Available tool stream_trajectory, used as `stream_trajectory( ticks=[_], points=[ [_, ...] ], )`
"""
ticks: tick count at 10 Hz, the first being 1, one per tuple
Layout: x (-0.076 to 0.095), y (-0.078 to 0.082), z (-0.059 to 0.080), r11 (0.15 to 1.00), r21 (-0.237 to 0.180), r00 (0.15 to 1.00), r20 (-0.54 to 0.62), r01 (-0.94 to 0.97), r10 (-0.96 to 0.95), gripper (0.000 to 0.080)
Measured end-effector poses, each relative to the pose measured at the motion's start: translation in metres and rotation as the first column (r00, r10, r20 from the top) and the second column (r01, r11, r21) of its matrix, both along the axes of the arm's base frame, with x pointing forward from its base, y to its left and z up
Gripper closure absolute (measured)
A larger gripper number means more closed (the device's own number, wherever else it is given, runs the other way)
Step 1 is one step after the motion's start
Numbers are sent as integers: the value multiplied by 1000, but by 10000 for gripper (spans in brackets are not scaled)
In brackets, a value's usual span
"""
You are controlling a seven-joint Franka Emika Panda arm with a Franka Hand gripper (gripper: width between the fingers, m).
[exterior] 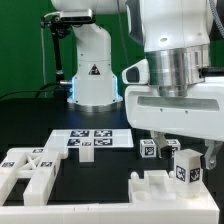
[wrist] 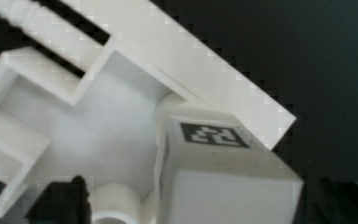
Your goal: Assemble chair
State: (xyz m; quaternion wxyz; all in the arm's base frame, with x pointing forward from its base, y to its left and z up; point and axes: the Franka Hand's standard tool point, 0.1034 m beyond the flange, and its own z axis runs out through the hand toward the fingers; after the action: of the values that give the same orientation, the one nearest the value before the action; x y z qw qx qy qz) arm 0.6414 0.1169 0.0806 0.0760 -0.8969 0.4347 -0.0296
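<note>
Because the gripper point(exterior: 187, 150) hangs close over the tagged post point(exterior: 186, 170), a skewed descent could knock it against the slotted block point(exterior: 160, 190); the jaws are spread.

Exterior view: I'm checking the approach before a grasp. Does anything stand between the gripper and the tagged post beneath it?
Nothing visible does: the gripper hangs directly over the tagged post, with no other object between them.
</note>
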Motion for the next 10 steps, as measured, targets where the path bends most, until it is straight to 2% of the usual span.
stream_trajectory(
  ticks=[3, 5, 7, 10],
  points=[
    [0, 2, 0, 973, -38, 974, 21, -227, 228, 151],
    [-4, 4, -1, 889, -88, 893, -6, -449, 450, 150],
    [-3, 3, 0, 758, -127, 765, -11, -639, 643, 150],
    [4, 3, 4, 489, -181, 502, -31, -853, 864, 150]
  ],
)
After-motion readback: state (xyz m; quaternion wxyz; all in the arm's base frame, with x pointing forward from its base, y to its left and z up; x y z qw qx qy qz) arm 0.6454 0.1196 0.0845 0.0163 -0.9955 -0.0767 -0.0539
